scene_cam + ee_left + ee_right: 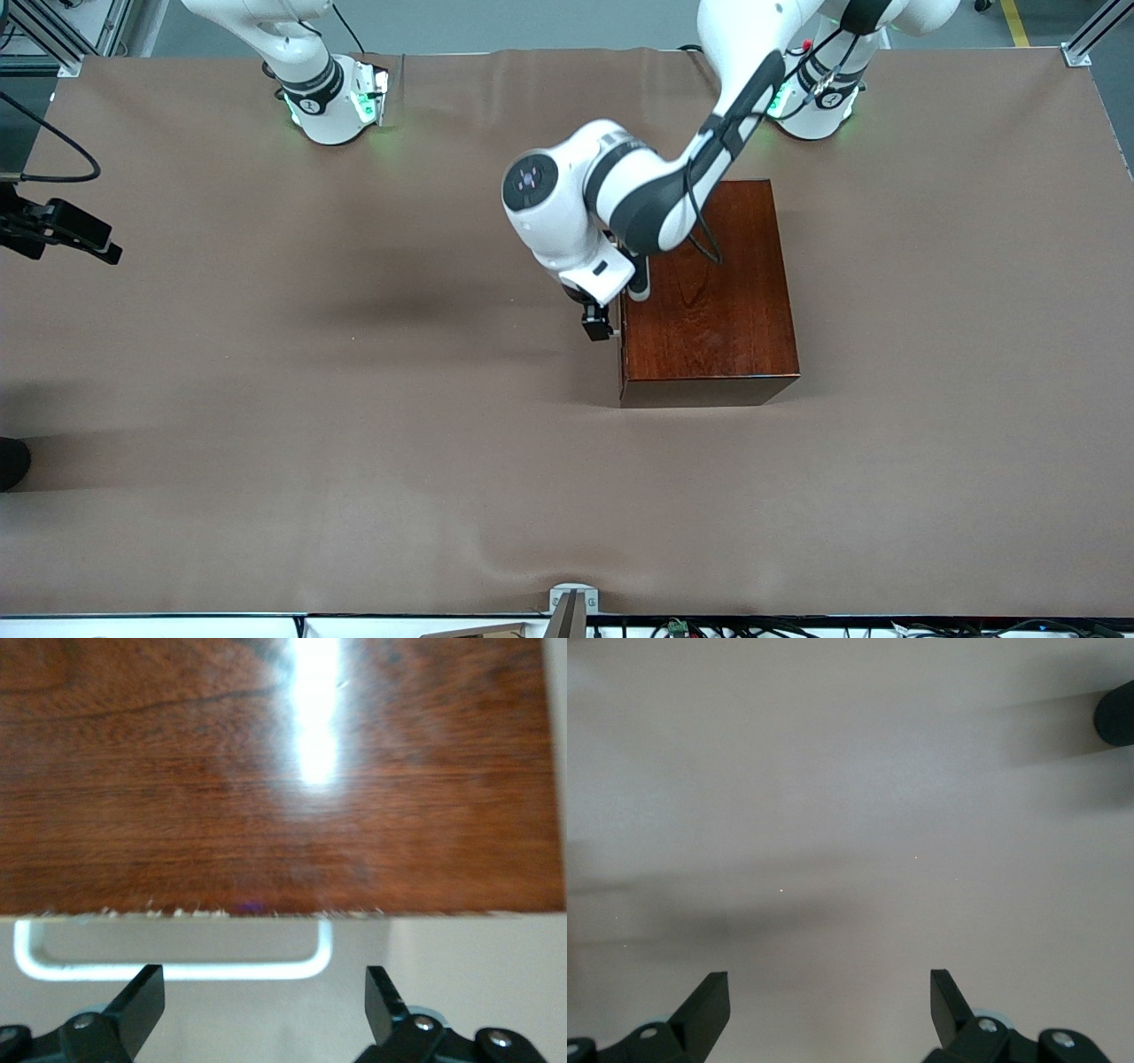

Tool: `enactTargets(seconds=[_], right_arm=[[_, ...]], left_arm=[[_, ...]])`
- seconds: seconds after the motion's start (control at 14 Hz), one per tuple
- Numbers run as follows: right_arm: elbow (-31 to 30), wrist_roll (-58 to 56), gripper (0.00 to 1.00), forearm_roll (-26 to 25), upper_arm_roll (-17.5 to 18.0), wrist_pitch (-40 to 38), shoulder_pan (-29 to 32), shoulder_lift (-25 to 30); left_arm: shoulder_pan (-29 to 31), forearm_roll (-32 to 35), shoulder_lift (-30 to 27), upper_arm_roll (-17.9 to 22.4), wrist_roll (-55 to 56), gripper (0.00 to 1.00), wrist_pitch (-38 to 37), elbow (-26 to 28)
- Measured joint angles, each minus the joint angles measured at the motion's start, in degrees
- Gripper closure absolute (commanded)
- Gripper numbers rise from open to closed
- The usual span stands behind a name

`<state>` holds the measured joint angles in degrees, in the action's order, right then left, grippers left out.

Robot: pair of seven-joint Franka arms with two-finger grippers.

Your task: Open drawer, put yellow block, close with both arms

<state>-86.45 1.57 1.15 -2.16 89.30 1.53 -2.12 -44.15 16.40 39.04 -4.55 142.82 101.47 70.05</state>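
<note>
Left claw (pixel 597 326) beside the box (pixel 709 292), over the handle (pixel 168 955).

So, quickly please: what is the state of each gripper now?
Left gripper: open, holding nothing, at the white handle of the drawer.
Right gripper: open, holding nothing, over the bare table.

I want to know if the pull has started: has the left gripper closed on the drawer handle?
No: the left gripper is open, its fingers apart and just short of the white handle.

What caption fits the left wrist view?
Open left gripper poised at the white U-shaped bar handle of the glossy reddish-brown wooden box.
</note>
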Motion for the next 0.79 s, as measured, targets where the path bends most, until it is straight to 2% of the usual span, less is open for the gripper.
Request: enactTargets(seconds=[0.29,0.43,0.79], right_arm=[[-0.02,0.00,0.00,0.00,0.02,0.00,0.00,0.00],[-0.02,0.00,0.00,0.00,0.03,0.00,0.00,0.00],[-0.03,0.00,0.00,0.00,0.07,0.00,0.00,0.00]], left_arm=[[1.78,0.40,-6.66,2.82,-3.79,0.00,-0.76,-0.57],[5.92,0.44,-8.54,3.40,-7.89,0.00,-1.62,-0.52],[19.24,0.46,-8.81,3.40,-17.76,0.00,-1.59,0.19]])
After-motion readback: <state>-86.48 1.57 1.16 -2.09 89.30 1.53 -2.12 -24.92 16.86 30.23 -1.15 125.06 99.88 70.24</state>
